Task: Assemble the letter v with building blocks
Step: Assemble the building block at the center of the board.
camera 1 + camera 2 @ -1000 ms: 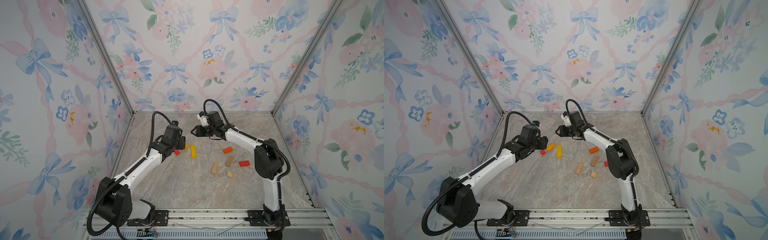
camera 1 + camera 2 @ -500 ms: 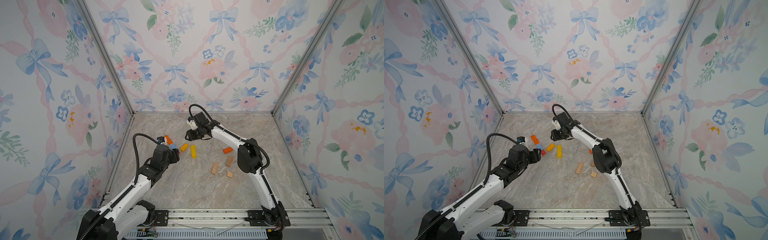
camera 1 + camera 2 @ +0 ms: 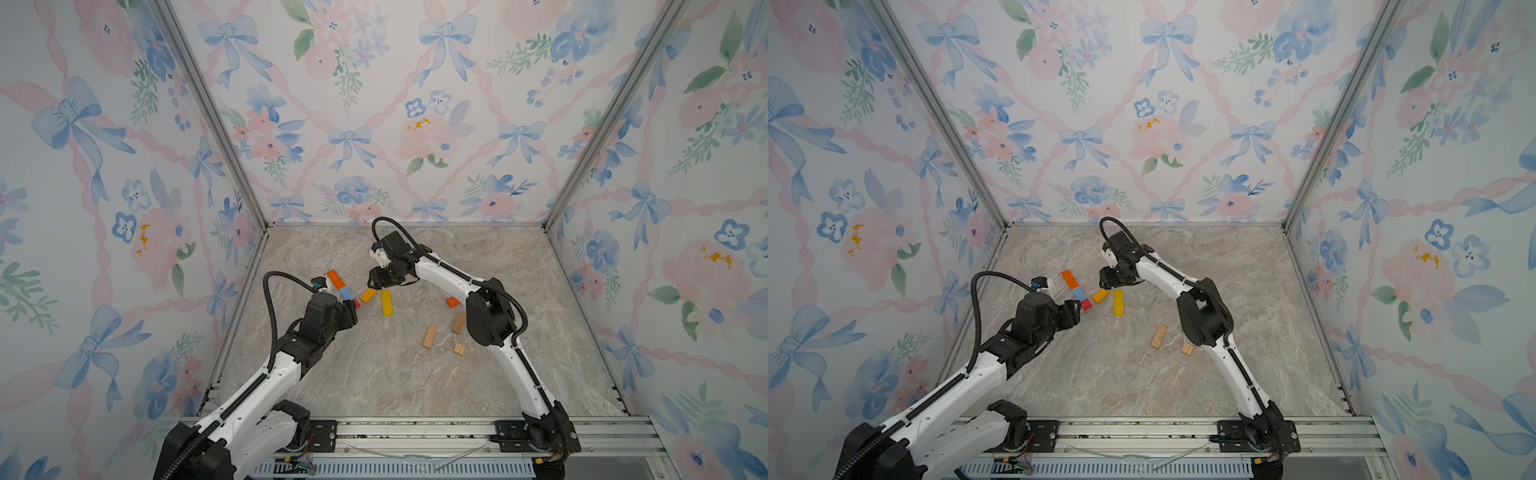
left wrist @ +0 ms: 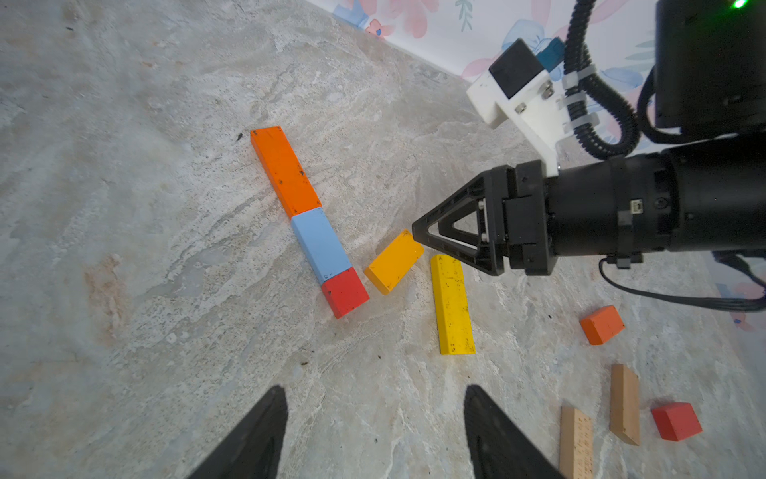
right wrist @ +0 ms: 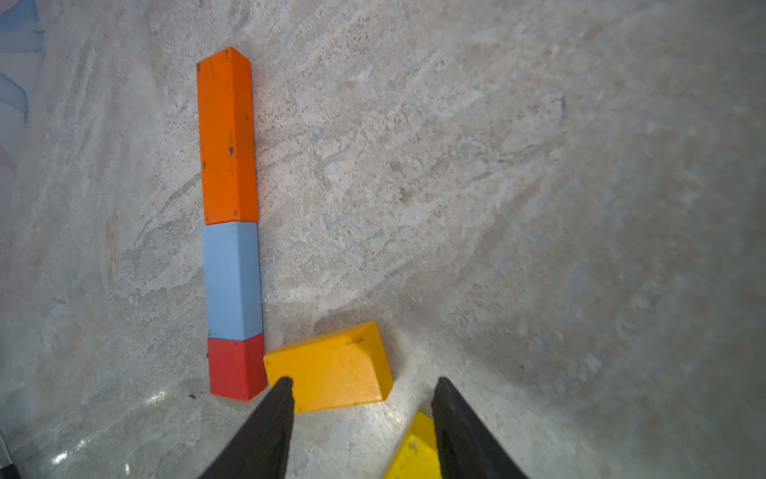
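**One stroke of the V laid, both grippers open**

On the marble-patterned tabletop (image 3: pixel 374 374), a long orange wooden block (image 4: pixel 284 170), a light blue wooden block (image 4: pixel 320 244) and a short red wooden block (image 4: pixel 346 292) lay end to end, touching, in one straight slanted line. A short amber wooden block (image 4: pixel 393 261) lay flat just beside the red end, angling away from that line. A long yellow wooden block (image 4: pixel 452 305) lay close beside the amber one, apart from the line.

The right gripper (image 5: pixel 364 380) hung low over the amber block with its jaws apart and nothing clamped. One of its fingers (image 5: pixel 273 414) crossed the block's near corner, though whether it touched could not be told. The left gripper (image 4: pixel 375 390) stood spread wide and empty above bare table, short of the red block.

Well apart, on the right arm's side, lay a small orange wooden block (image 4: pixel 602 324), a plain tan wooden brick (image 4: pixel 624 402), a second tan brick (image 4: pixel 576 443) near it, and a small red cube-like block (image 4: pixel 676 421). Both top views also showed a squarish tan wooden block (image 3: pixel 459 349).
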You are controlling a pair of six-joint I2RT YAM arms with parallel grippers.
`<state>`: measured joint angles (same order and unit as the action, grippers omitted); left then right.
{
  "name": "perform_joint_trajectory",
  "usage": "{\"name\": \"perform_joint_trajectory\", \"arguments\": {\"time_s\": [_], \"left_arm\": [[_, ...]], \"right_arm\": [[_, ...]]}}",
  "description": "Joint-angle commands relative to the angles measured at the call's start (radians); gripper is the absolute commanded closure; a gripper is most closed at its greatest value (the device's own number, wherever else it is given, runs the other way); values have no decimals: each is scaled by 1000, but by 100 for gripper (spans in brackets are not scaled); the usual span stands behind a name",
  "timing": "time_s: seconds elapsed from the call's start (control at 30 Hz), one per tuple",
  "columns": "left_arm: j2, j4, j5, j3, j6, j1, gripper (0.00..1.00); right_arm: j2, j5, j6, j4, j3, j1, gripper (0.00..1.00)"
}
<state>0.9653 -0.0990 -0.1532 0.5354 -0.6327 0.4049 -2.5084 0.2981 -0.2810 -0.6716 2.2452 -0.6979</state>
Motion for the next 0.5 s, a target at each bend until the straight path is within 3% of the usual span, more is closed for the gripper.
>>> {"name": "perform_joint_trajectory", "arguments": {"time_s": [0.0,0.47], "left_arm": [[-8,3,-19,-13,0,-10,30],[-11,-3,-20,-15,-3,-12,30]], "right_arm": [[-38,17,-15,8,37,-8,43],[-110,46,-42,10,115,-9,43]]}}
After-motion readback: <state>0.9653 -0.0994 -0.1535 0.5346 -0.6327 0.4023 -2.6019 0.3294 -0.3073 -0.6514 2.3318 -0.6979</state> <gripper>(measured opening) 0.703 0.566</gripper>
